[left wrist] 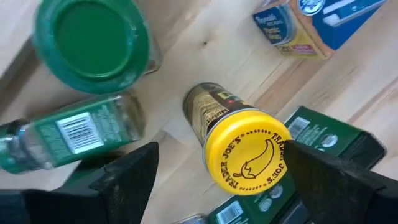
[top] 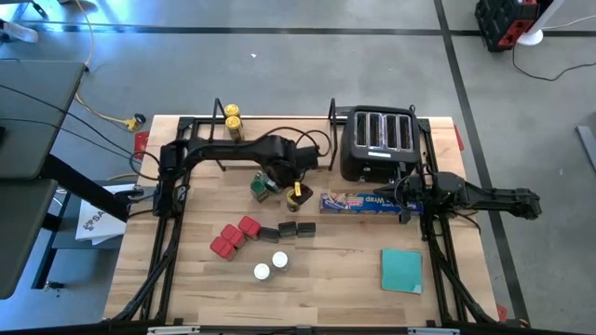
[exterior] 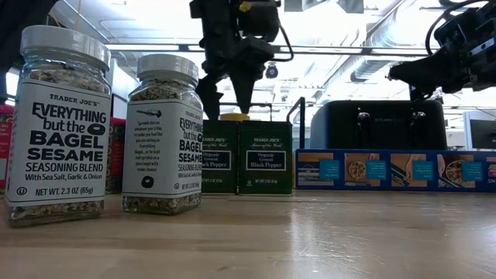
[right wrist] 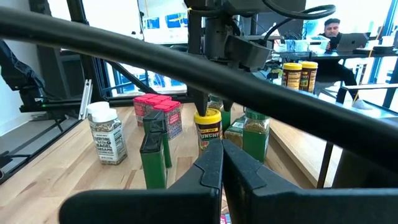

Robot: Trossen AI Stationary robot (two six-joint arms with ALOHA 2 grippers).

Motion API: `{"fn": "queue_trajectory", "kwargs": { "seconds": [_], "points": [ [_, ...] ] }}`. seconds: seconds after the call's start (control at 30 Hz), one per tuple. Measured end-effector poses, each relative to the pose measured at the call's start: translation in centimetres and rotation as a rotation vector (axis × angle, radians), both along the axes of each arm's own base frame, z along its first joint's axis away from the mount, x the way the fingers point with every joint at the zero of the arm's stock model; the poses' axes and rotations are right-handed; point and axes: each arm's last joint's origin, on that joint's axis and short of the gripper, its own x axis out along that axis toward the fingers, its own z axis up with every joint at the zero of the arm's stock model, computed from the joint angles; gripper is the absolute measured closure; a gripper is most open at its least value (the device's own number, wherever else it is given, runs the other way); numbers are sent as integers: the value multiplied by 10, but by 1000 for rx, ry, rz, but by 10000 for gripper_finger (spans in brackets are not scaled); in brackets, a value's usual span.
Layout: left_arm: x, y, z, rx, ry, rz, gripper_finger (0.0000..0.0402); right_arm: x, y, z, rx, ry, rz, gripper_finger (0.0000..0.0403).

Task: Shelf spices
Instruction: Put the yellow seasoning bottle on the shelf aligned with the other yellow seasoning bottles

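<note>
My left gripper [left wrist: 221, 149] is open and points down over an upright spice jar with a yellow lid [left wrist: 245, 155] near the table's middle [top: 298, 191]; one finger stands on each side of the lid. Beside it are a green-lidded jar standing [left wrist: 90, 40], another lying on its side [left wrist: 74, 134], and dark green pepper tins [exterior: 244, 155]. Red tins [top: 233, 237] and two white-capped jars [top: 270, 265] stand nearer the front. The black rod shelf [top: 279, 119] runs along the far edge with two yellow-lidded jars [top: 231, 119] on it. My right gripper [right wrist: 221, 162] is shut, raised above the blue box's right end. My left gripper comes at the yellow lid from above. One finger [left wrist: 311, 168] stands right at the lid's rim [left wrist: 283, 146], and I cannot tell whether it touches. The other finger is clearly apart. The jar stands upright on the table.
A black four-slot toaster [top: 377, 140] stands at the far right. The long blue wrap box [top: 363, 202] lies in front of it, and a flat teal square [top: 400, 270] lies near the front right. A person sits in the room behind [right wrist: 333, 31].
</note>
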Motion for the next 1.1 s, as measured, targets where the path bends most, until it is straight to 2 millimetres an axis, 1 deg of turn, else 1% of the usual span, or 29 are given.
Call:
{"fn": "queue_trajectory", "kwargs": {
  "seconds": [0.2, 0.3, 0.43, 0.57, 0.7, 0.9, 1.03, 1.1],
  "points": [
    [5, 0, -3, -12, -25, 21, 62, 0, 0, 0, 0, 5, 0, 403],
    [5, 0, -3, -6, -30, -4, 62, 0, 0, 0, 0, 5, 0, 403],
    [4, 1, -3, 4, -28, -98, 62, 0, 0, 0, 0, 5, 0, 403],
    [3, 0, -3, -7, -38, -249, 62, 0, 0, 0, 0, 5, 0, 403],
    [0, 0, 4, 12, 2, -315, 62, 0, 0, 0, 0, 5, 0, 403],
    [2, 1, 25, 67, -21, -313, 62, 0, 0, -1, 0, 5, 0, 403],
    [5, -9, 24, 66, -26, -306, 62, 0, 0, 0, 0, 5, 0, 403],
    [7, -15, 20, 89, -34, -294, 62, 0, 0, 0, 0, 5, 0, 403]
  ]
}}
